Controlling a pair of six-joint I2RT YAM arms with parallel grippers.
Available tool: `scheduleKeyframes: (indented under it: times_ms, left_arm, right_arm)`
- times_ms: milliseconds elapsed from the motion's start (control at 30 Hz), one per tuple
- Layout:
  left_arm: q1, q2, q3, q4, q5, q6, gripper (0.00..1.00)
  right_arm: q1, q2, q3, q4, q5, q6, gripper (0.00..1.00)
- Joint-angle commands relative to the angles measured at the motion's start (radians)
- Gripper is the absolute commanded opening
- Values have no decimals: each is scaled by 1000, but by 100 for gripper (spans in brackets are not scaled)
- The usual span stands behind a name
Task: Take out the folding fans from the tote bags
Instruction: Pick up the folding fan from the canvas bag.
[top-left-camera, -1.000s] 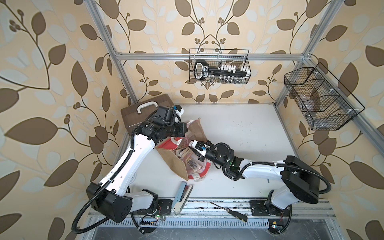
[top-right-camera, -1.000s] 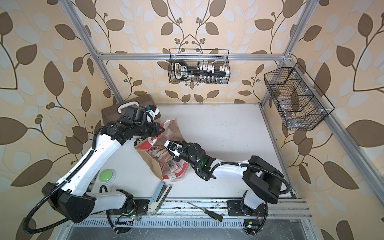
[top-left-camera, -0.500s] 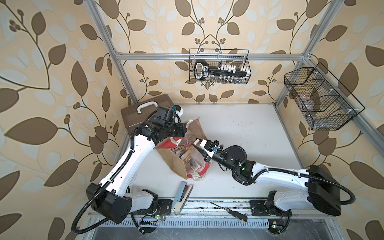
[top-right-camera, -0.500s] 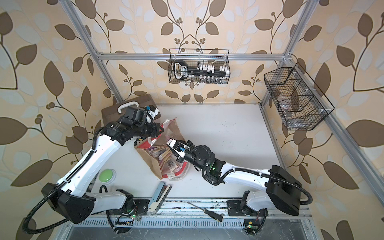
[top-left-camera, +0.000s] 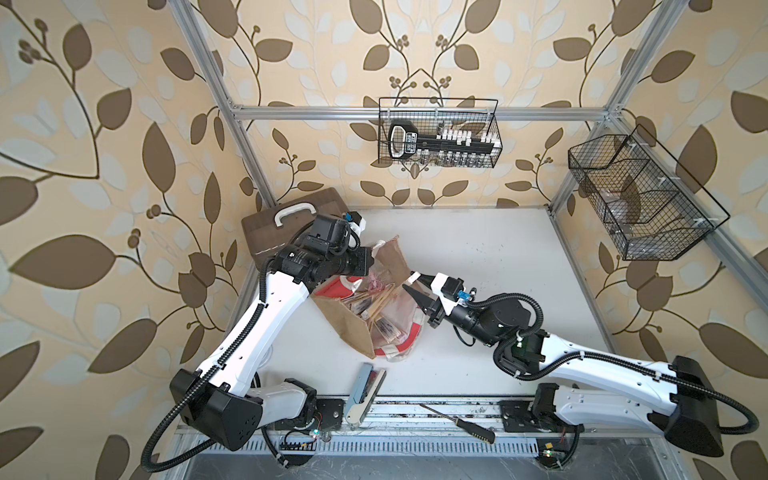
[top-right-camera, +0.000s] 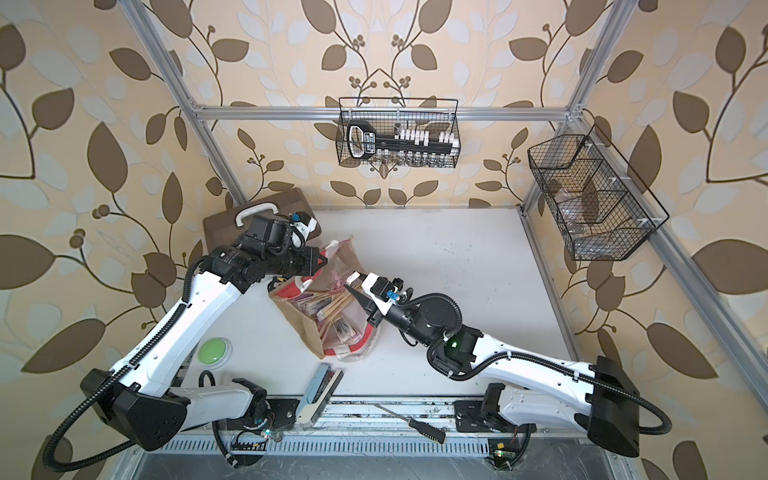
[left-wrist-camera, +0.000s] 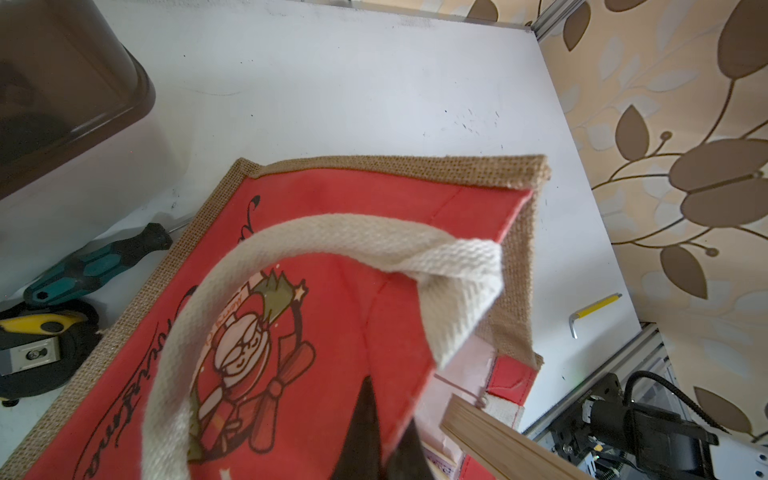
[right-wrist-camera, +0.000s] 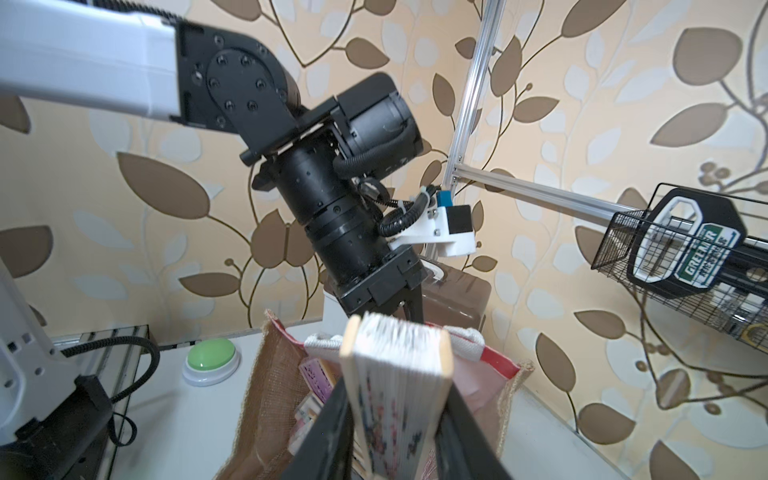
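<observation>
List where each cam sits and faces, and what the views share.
Top views: overhead, above the arm bases, looking down on the table and tote bag; left arm and right arm show whole.
Left wrist: on the left arm, looks along the left gripper, shut on the bag's red panel; only its fingertips show.
Right wrist: on the right arm, faces the bag's mouth past the right gripper clamping a folding fan; left arm's wrist beyond.
Shared: every view shows the bag.

tote bag (top-left-camera: 350, 328): brown jute, red panels, slumped open | folding fans (top-left-camera: 374, 305): closed, piled inside | one fan (right-wrist-camera: 399, 374): poking out the mouth
</observation>
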Motion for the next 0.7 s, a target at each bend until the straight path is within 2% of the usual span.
scheduleKeyframes:
  times_ms: [0,300,400,667]
  left_arm:
    - [-7,-32,-10,9,9,2,0]
    - [-7,-37,-21,16,1,0,0]
    - [-7,-34,-26,19,-5,-2,0]
    - [-7,-36,-37,21,-20,-2,0]
  right_arm:
    - [4,-48,49,-52,-23,37,31]
    - [3,-209,143,-249,53,91,31]
    - [4,-268,203,-369,88,95,32]
    - [-21,-376,394,-750,282,124,32]
